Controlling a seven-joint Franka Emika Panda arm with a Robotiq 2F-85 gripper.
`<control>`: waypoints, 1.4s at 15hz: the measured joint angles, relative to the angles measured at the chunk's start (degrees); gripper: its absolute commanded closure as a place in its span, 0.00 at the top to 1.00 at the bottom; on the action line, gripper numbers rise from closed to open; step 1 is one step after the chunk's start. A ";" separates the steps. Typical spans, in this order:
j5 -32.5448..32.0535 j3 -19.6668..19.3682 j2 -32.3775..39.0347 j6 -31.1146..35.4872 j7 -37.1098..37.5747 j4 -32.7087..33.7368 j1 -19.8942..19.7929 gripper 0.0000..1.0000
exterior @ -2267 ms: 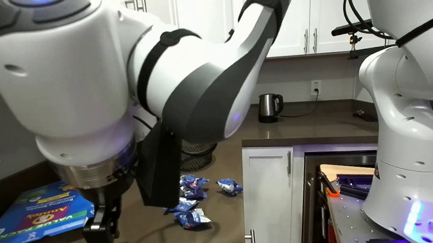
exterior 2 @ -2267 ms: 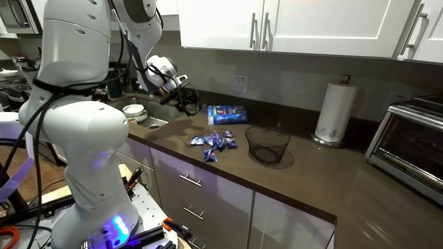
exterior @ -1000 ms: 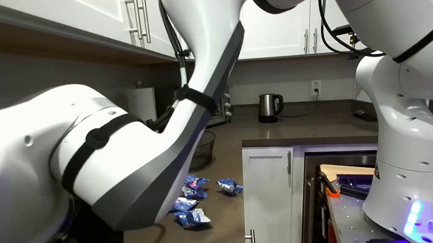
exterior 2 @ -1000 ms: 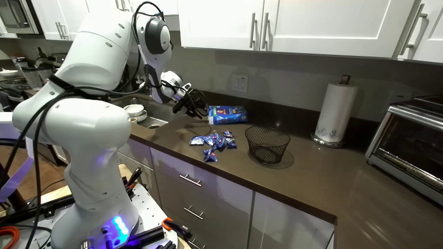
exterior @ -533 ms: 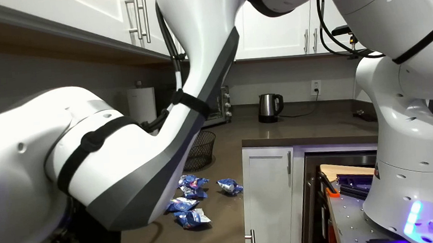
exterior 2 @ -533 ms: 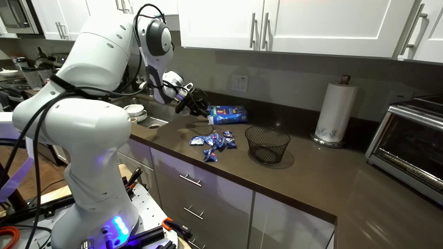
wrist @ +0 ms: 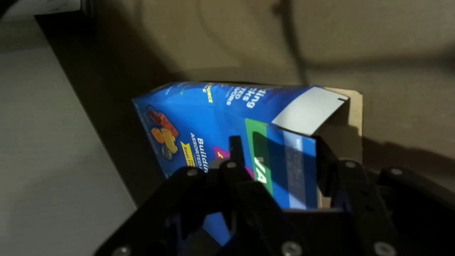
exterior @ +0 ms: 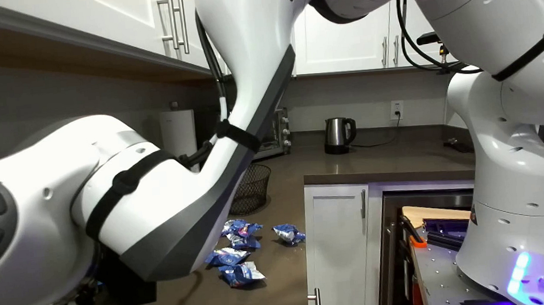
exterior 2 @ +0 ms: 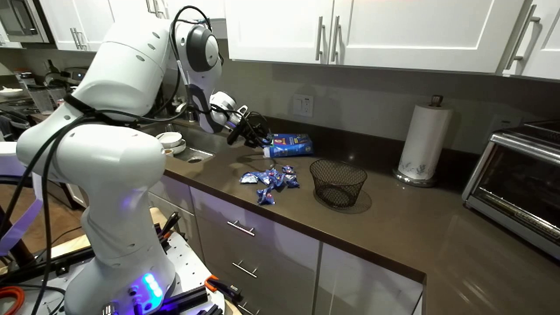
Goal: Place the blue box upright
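The blue box (exterior 2: 291, 145) lies on its side on the counter against the back wall, its printed face showing. In the wrist view, the blue box (wrist: 199, 117) has its open end to the right, with brown cardboard (wrist: 355, 110) inside. My gripper (wrist: 279, 153) is at that end, jaws apart. One finger (wrist: 235, 147) is over the printed face, the other (wrist: 322, 170) beside the panel's edge. Whether either touches the box cannot be told. In an exterior view my arm hides nearly all of the box, and part of the gripper shows low at the left.
Several blue snack packets (exterior 2: 271, 177) lie in front of the box, with a black wire basket (exterior 2: 339, 181) to their right. A paper towel roll (exterior 2: 423, 142) and a toaster oven (exterior 2: 520, 183) stand farther right. The sink (exterior 2: 197, 151) lies left of the gripper.
My arm has swung over and the gripper has come closer to the blue box, now overlapping its left end in an exterior view. The box looks unmoved.
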 measured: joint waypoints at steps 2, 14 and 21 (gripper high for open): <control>-0.16 0.00 0.52 0.05 0.00 0.32 -0.24 0.08; -1.22 2.93 0.09 -1.05 0.00 -0.36 0.22 0.00; 0.11 6.51 -4.58 -2.53 0.00 -5.83 0.45 0.00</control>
